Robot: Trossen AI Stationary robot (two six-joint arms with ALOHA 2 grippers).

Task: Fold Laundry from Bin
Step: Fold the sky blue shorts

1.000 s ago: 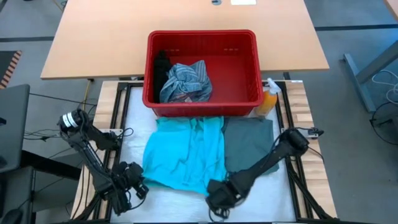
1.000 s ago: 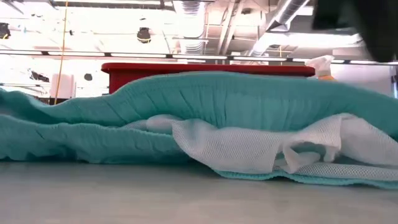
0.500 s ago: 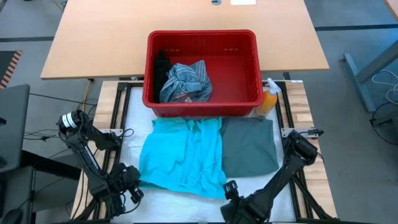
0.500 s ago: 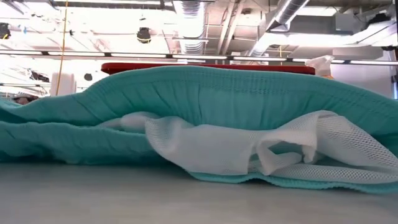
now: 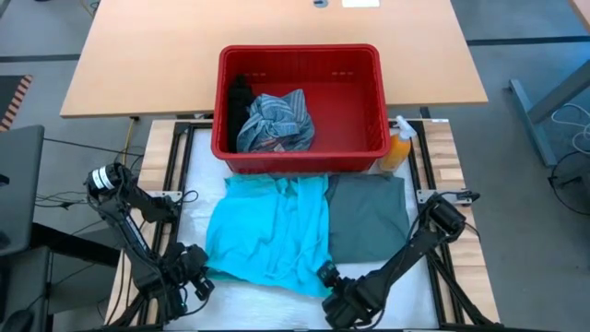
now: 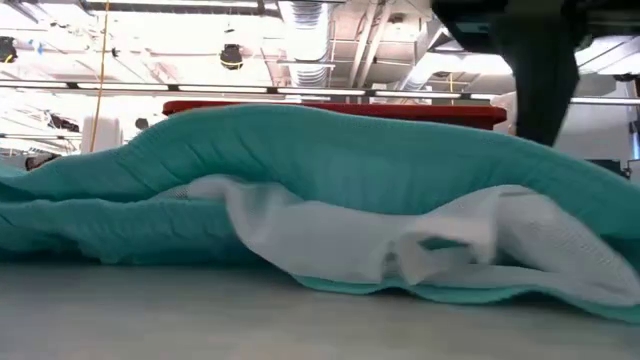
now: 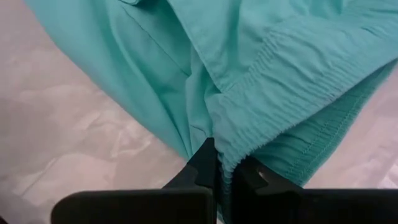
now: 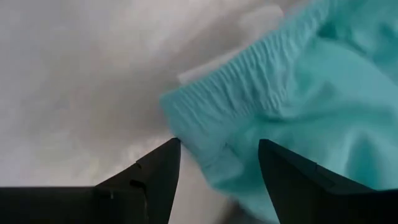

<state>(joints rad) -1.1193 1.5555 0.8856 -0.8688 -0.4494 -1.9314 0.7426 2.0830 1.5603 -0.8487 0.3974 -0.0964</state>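
Note:
A bright teal garment lies spread on the white mat, its white mesh lining showing at the near edge. My left gripper is shut on its near left corner. My right gripper is open at the near right corner, its fingers standing on either side of the ribbed waistband corner; whether they touch it I cannot tell. A dull grey-green garment lies folded to the right. The red bin behind holds a striped cloth and a black one. My left gripper pinches the teal garment's gathered elastic waistband between its two fingers at the near left corner. The fingers slant down onto it from the near left. The rest of the garment lies slack on the mat.
An orange spray bottle stands by the bin's right corner. Bare white mat lies along the near edge between the two grippers. A wooden table stands behind the bin.
My right gripper has drawn back toward the near edge, rolled about its wrist, then sunk and come back to the teal garment's near right corner. The teal garment's near left part has shifted slightly left, and its raised near edge now crests slightly higher and further left.

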